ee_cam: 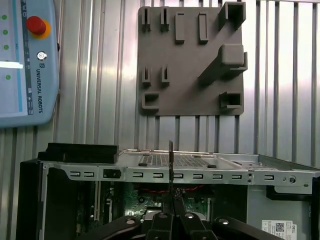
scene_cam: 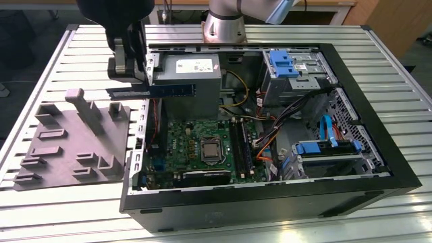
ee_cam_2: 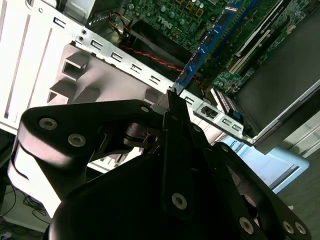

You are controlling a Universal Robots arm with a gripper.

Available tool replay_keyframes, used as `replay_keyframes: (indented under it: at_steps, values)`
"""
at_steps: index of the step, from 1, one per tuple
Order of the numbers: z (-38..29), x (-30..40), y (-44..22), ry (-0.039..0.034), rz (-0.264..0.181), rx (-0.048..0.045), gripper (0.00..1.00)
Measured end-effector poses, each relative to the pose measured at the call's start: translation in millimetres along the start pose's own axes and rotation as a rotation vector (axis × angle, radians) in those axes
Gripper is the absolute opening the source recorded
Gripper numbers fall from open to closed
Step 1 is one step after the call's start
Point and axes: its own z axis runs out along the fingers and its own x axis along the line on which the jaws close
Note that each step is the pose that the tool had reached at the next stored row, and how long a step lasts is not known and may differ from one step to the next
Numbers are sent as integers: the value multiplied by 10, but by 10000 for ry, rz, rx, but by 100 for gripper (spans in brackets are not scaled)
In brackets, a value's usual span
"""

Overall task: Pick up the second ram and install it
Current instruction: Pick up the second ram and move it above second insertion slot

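Pinched fully shut with the fingers [scene_cam: 139, 76] on one end of the second ram [scene_cam: 169, 90], with no gap beyond the board's own thickness. Holds that stick level and on edge, up in the air over the computer case [scene_cam: 270, 202], above the case's wall on the exterior view's left and near the grey power supply [scene_cam: 185, 68] mounted inside the case. Seen in the second wrist view as a blue-green strip reaching out from the fingers across the case's perforated rim toward the inside. Seen edge-on in the first wrist view as a thin dark line crossing that same rim. Lower down inside the case, well apart from the stick: the green motherboard [scene_cam: 196, 144] with its long black slot rails [scene_cam: 240, 147]. Outside the case, on the exterior view's left, lying on the ribbed metal surface [scene_cam: 68, 215]: the grey moulded holder tray [scene_cam: 68, 152].
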Motion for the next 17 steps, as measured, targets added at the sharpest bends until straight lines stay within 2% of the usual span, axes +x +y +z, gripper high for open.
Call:
replay_keyframes:
  at_steps: [17]
  values:
    - [-9,5,-250,1,1,-1,12]
